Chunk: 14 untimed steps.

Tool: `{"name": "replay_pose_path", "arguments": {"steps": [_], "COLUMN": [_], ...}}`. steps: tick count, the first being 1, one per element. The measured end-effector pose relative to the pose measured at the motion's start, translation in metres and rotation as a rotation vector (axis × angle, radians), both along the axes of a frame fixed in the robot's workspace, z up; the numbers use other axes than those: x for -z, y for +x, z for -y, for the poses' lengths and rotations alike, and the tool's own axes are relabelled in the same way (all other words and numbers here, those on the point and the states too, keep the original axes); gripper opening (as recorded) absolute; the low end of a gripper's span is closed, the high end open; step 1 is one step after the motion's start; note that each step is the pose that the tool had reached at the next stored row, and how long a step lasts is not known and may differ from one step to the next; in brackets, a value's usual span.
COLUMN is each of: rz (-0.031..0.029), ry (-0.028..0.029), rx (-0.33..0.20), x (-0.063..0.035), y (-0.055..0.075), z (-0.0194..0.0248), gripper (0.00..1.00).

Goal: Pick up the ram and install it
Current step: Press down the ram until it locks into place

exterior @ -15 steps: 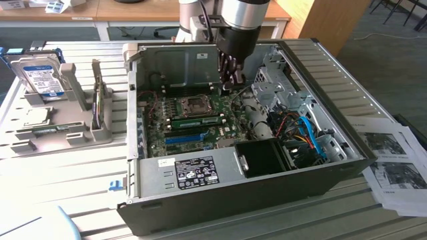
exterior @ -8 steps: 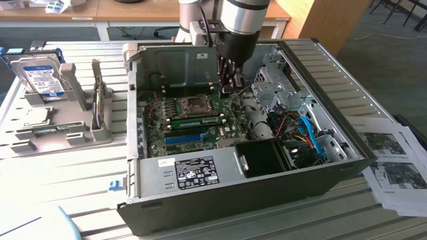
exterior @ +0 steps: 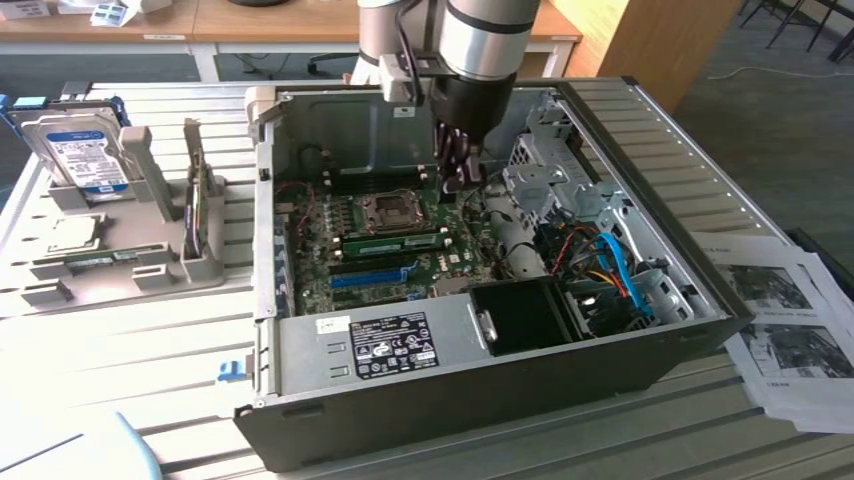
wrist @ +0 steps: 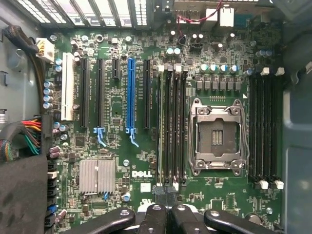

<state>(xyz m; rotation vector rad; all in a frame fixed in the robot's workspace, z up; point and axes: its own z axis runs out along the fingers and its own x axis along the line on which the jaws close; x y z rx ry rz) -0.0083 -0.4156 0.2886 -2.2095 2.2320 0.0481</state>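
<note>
Gripper inside PC case, closed and empty; ram (edge-on) seated in motherboard DIMM slot beside CPU socket.

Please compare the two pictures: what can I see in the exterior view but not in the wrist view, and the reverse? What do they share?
Exterior view: the silver hard drive in a grey stand outside the case, the labelled power supply and printed papers.

Wrist view: the DELL lettering, a finned heatsink and a white slot.

Both: the blue slot, the empty CPU socket, a green ram seated beside it, and the gripper above the motherboard.
</note>
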Motion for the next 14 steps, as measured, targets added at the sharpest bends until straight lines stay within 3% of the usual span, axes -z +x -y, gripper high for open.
{"name": "replay_pose_path", "arguments": {"steps": [14], "rz": [0.0000], "ry": [0.0000], "rx": [0.000], "x": [0.0165], "y": [0.000], "z": [0.0000], "gripper": [0.09]}}
